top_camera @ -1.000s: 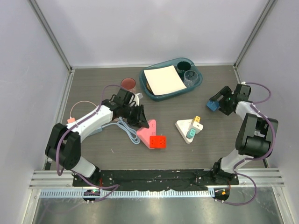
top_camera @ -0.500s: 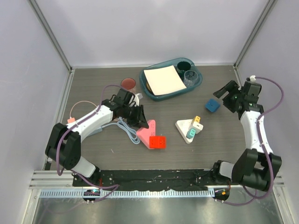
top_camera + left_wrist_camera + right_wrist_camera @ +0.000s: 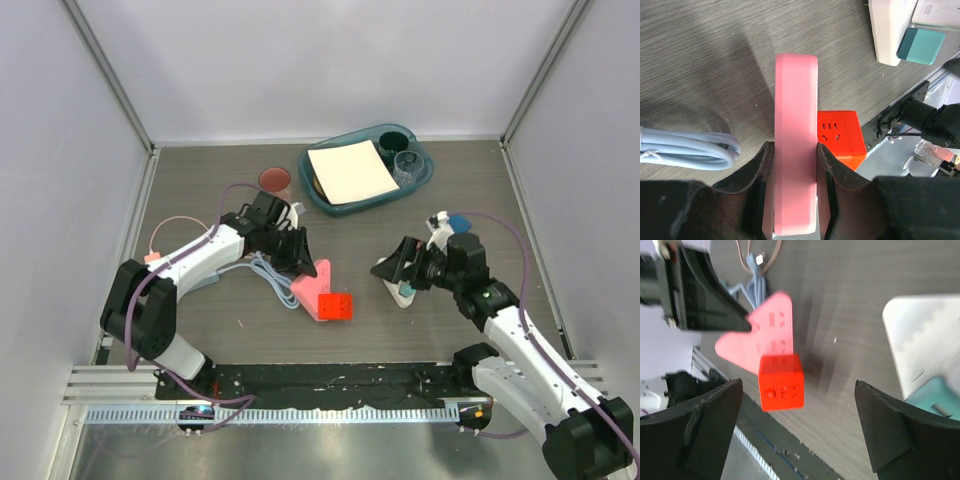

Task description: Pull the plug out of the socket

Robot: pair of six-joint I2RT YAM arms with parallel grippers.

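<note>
Plug (image 3: 152,257), small, pink and cube-shaped, sits at the far left of the table with its thin pink cord (image 3: 172,222) looping up behind it. It lies to the left of the bundled pale-blue cord. The left arm crosses over part of that cord, and from above I can't tell whether the plug is seated in an outlet.

As for writing, a white block (image 3: 937,12) on the white triangular board (image 3: 890,30) carries small grey print, too small to read. The red cube (image 3: 840,137) shows only outlet slots on its face, and the flat pink triangle (image 3: 765,335) shows a few more.

The left gripper (image 3: 795,150) is nowhere near the plug. It is clenched on the edge of the pink triangle, one finger pressed to each face, well to the right of the plug, with the bundled pale-blue cord (image 3: 690,150) in between. The red cube touches the triangle's lower corner.

The right gripper (image 3: 797,425) hangs with its fingers spread wide and nothing between them. From above it covers part of the white board. A teal block (image 3: 940,395) is cut off at the right-wrist frame's edge, and that whole view is motion-blurred. Cords at its top edge are hard to make out.
</note>
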